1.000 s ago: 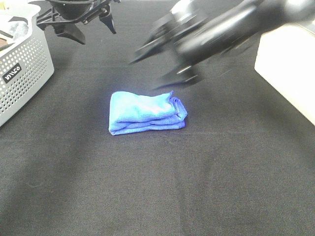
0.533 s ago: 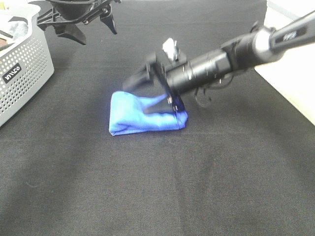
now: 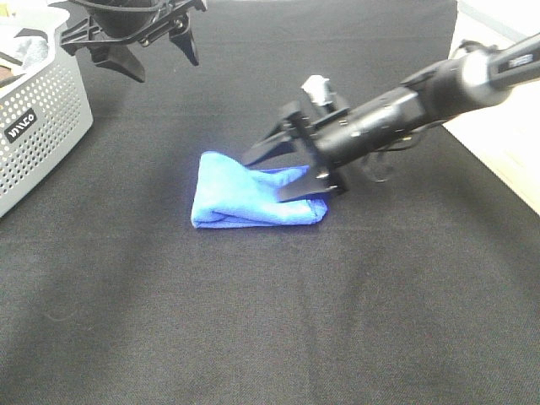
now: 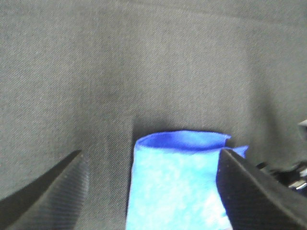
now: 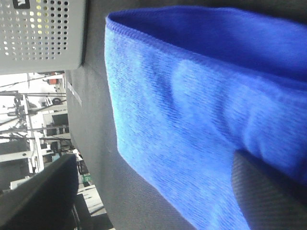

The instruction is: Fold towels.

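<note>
A folded blue towel (image 3: 228,201) lies on the black table near the middle. My right gripper (image 3: 263,179) is open and low at the towel's right end, its jaws spread around that end. In the right wrist view the towel (image 5: 192,96) fills the space between the fingers, and one finger (image 5: 268,191) lies against the cloth. My left gripper (image 3: 163,61) is open and empty, held high at the back left. In the left wrist view it (image 4: 153,201) looks down on the towel (image 4: 177,182) from above.
A grey perforated basket (image 3: 42,118) stands at the left edge, also seen in the right wrist view (image 5: 43,33). A white box (image 3: 506,126) stands at the right edge. The table is covered with black cloth (image 3: 270,321).
My right arm swung down from above onto the towel's right end, then drew slightly right. The towel changed from a flat fold to a wedge shape. The left arm stayed put.
</note>
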Available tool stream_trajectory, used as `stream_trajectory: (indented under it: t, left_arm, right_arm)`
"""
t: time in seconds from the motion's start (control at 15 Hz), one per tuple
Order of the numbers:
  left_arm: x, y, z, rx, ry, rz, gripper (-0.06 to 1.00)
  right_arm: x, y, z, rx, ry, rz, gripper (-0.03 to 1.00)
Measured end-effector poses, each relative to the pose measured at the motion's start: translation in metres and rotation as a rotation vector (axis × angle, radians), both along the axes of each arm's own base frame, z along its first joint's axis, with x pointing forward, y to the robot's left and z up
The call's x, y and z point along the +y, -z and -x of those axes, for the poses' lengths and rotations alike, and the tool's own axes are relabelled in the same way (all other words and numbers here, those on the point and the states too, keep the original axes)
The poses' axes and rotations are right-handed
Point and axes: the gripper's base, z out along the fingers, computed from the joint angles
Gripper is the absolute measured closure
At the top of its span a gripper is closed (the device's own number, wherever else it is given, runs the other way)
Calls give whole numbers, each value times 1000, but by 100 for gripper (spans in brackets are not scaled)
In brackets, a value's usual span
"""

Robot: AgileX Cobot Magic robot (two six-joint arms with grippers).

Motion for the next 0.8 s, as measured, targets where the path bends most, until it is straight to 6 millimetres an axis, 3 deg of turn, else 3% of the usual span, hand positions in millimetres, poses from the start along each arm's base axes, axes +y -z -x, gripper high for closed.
stream_trajectory:
  t: [0.27, 0.4, 0.6, 0.8]
  left_arm:
    - [2, 2, 4, 38, 12, -35, 24]
    - [4, -5, 8, 40, 45, -58, 24]
    - [11, -34, 28, 39, 146, -125, 24]
    - [20, -68, 52, 34, 197, -166, 24]
  right_arm:
    - [-37, -20, -8, -37, 39, 59, 14]
    - [-47, -45, -8, -87, 39, 118, 14]
    - [-54, -109, 4, -191, 27, 219, 14]
    - [-63, -173, 29, -274, 8, 308, 14]
